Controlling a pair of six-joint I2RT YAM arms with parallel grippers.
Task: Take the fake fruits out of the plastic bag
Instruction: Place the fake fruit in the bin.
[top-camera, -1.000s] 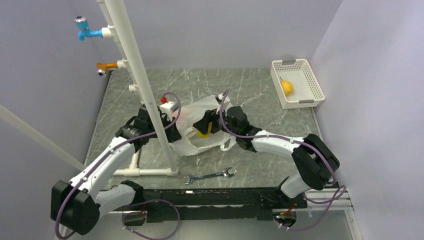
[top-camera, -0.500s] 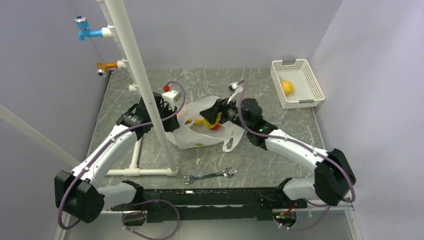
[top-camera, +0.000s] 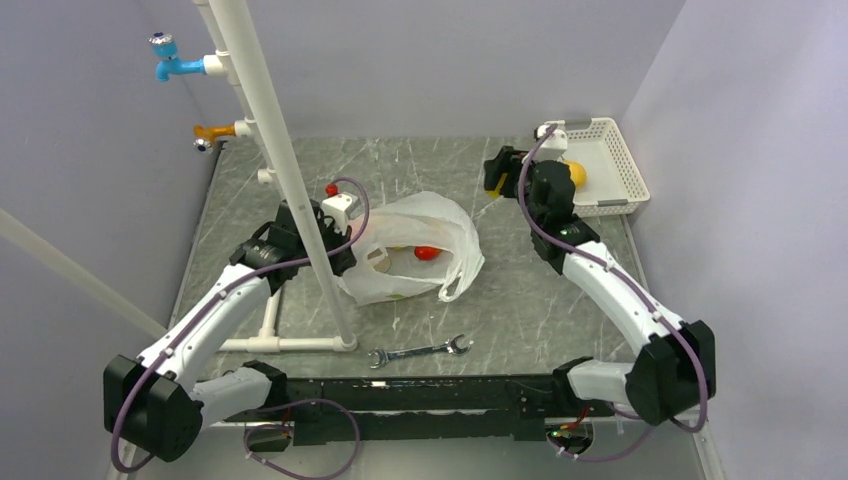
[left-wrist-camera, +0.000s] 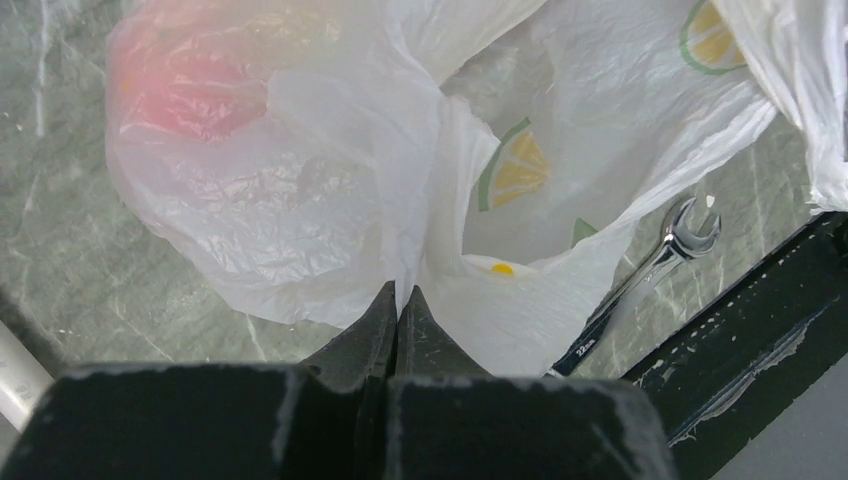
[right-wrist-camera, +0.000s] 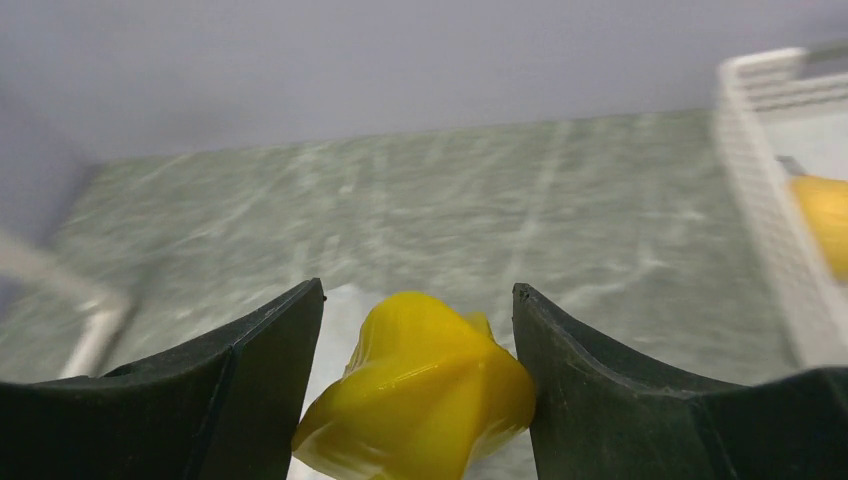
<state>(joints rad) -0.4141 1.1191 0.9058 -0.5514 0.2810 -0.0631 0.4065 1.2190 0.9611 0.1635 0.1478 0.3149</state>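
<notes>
The table (top-camera: 520, 290) is a grey-green slab with pale marble veining, closed in by plain walls on the left, far and right sides. Near its middle, slightly left, the plastic bag (top-camera: 440, 215) slumps crumpled on the surface. A combination wrench (top-camera: 420, 352) lies flat near the front edge, nearer than the bag and apart from it. A white lattice basket (top-camera: 600, 209) sits in the far right corner. On the left, the white pipe frame (top-camera: 290, 343) rests its base tubes on the slab.

plastic bag (top-camera: 440, 225) lies mid-table, red fruit (top-camera: 427, 253) inside — right gripper (top-camera: 493, 178) just beside the white basket (top-camera: 597, 208).
</notes>
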